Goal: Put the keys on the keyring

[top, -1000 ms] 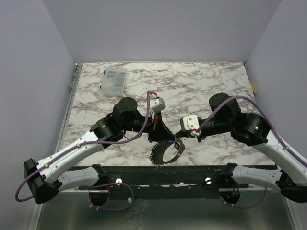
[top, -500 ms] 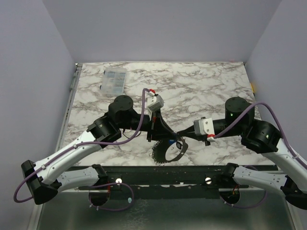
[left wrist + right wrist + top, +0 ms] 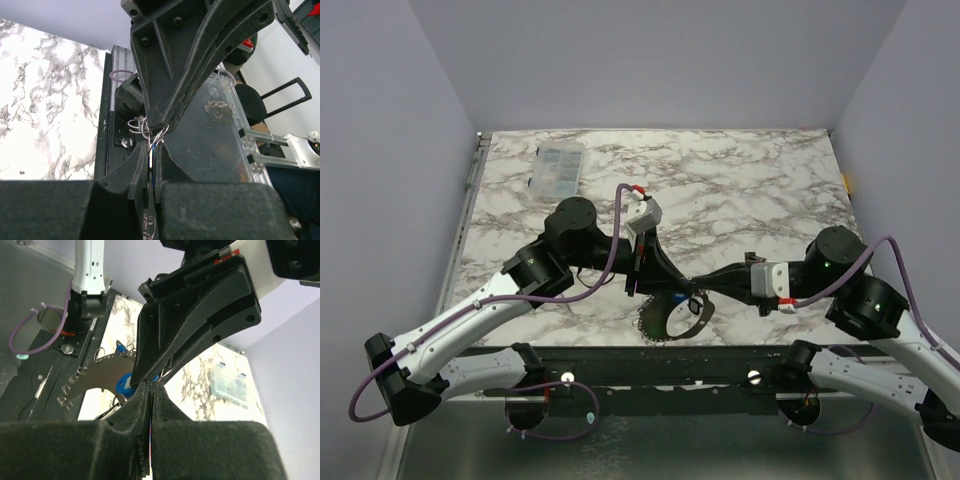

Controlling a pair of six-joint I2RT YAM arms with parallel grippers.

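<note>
The keyring [image 3: 646, 326], a large grey ring with small wire loops along its rim, hangs tilted over the table's near edge. My left gripper [image 3: 674, 284] is shut on its rim; in the left wrist view the ring runs edge-on between the pads of that gripper [image 3: 152, 148]. Tip to tip with it, my right gripper [image 3: 697, 289] is shut on a thin sliver of a key, seen between its own tips [image 3: 151, 385]. A key with a blue head [image 3: 124, 385] sits just beside both tips, against the keyring [image 3: 95, 380]. The blue key [image 3: 678, 296] shows from above too.
A clear plastic compartment box [image 3: 560, 168] lies at the table's far left, and it shows again in the right wrist view [image 3: 229, 381]. The black rail with both arm bases [image 3: 750, 372] runs directly under the hanging ring.
My right arm has swung back to the right and toward the near edge, while its fingertips stay at the left gripper's tips. The left arm and the ring have barely moved.
</note>
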